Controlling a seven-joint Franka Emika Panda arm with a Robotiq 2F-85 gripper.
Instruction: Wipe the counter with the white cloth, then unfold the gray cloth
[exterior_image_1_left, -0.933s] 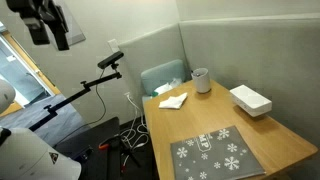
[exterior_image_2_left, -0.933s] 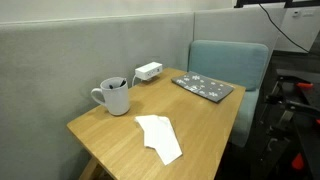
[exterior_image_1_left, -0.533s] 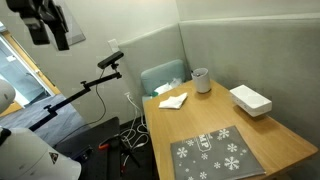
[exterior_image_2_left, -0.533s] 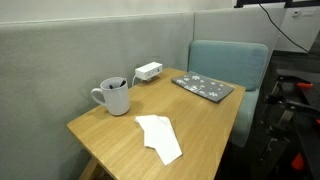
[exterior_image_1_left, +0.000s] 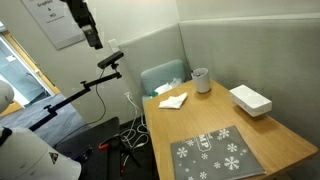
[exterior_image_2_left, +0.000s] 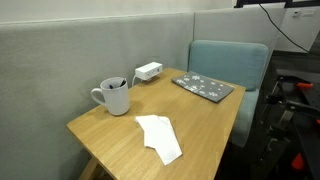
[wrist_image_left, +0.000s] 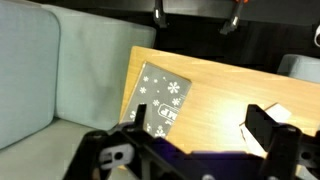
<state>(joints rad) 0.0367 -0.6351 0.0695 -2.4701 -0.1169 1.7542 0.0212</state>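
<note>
Hand is held well clear of the bench, fingers apart and empty. White cloth is laid near one corner, gray cloth flat at the opposite end.

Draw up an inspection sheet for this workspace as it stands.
Surface: counter, light wood, no spills seen.
Job's things: white cloth lies flat near the cup, not touching it; gray cloth lies flat, snowflake side up, at the other end.
Clutter: cup and white box on the counter.
Grippers: gripper open, holding nothing, raised well off the counter.
Cables: cables on the floor beside the counter.
Surroundings: blue chair, gray wall panel, camera on a stand.
</note>
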